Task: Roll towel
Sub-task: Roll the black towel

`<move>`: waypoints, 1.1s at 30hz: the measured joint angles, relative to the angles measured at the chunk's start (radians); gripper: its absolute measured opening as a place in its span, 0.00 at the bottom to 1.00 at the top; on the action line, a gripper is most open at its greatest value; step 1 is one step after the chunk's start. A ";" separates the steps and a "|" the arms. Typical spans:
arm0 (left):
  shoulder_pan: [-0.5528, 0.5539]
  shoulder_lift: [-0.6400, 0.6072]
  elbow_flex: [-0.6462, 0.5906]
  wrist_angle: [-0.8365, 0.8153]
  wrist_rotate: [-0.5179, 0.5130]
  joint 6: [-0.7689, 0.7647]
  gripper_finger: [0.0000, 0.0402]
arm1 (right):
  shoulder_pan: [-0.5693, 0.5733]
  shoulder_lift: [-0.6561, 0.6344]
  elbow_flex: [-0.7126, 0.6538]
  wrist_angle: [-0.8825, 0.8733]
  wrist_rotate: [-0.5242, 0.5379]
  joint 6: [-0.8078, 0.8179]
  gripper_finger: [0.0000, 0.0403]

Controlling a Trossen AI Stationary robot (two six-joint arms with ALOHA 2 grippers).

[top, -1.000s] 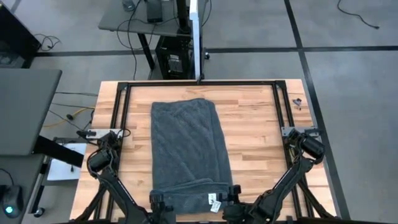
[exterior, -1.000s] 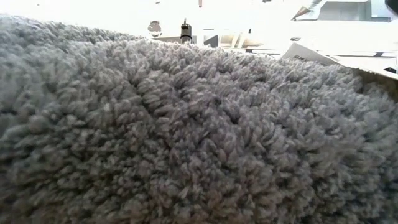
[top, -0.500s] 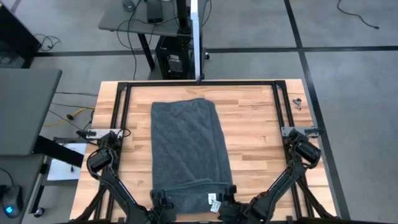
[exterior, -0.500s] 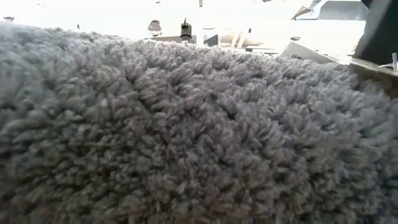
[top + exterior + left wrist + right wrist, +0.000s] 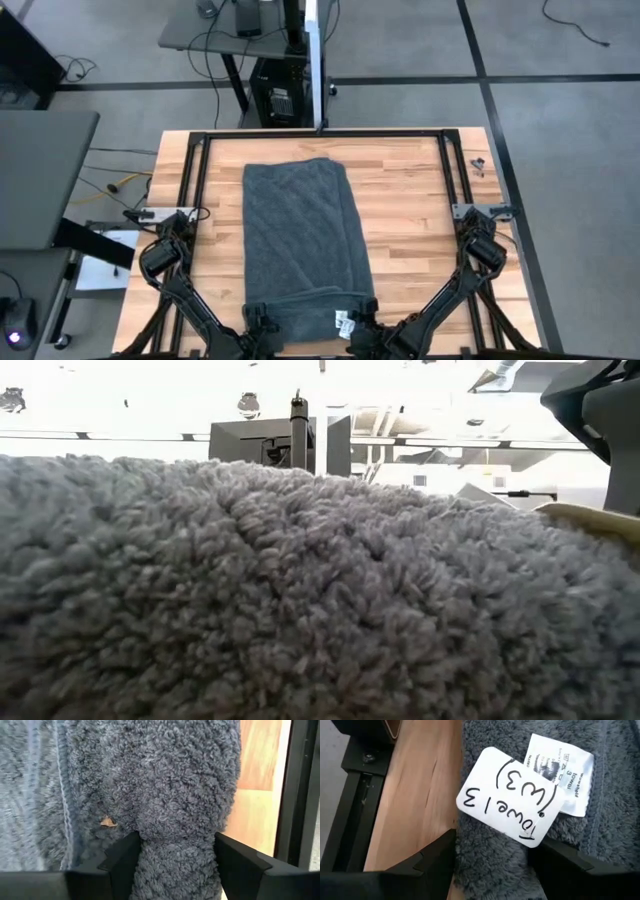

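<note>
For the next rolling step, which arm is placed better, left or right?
Neither clearly: the left gripper and the right gripper each have towel between their fingers at its near edge, so likely both roll together.

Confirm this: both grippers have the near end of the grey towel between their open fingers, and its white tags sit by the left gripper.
Wrong on the tags. The right wrist view shows the white tags by the right gripper. The left gripper also has the towel between its open fingers.
</note>
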 joint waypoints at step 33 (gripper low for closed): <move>0.066 -0.547 -0.697 0.848 0.394 -0.379 0.03 | -0.204 -0.255 -0.243 0.345 -0.747 0.138 0.02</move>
